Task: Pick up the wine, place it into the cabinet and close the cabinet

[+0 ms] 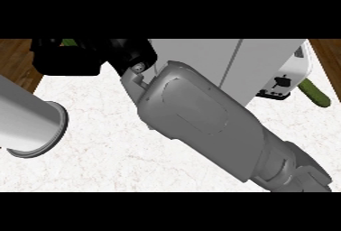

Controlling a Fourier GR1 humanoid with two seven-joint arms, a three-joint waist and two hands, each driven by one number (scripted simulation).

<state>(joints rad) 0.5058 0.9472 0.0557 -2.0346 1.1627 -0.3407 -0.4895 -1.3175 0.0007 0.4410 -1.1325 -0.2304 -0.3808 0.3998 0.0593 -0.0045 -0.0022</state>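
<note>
My right forearm [200, 122] fills the middle of the head view, running from the lower right up to the top left. Its black hand [132, 52] shows only in part at the top, beside a dark shape [66, 61] with a small green bit [68, 43] at its upper edge. I cannot tell whether that shape is the wine or whether the hand holds it. The white cabinet [266, 58] stands behind the arm at the top, with a vertical seam down its front. Its lower part is hidden by the forearm.
A grey cylinder with a ringed end [33, 124] comes in from the left edge over the white marble counter [100, 162]. A white appliance with a black knob [293, 74] and a long green vegetable [314, 93] lie at the right. Wooden floor [15, 58] borders the counter.
</note>
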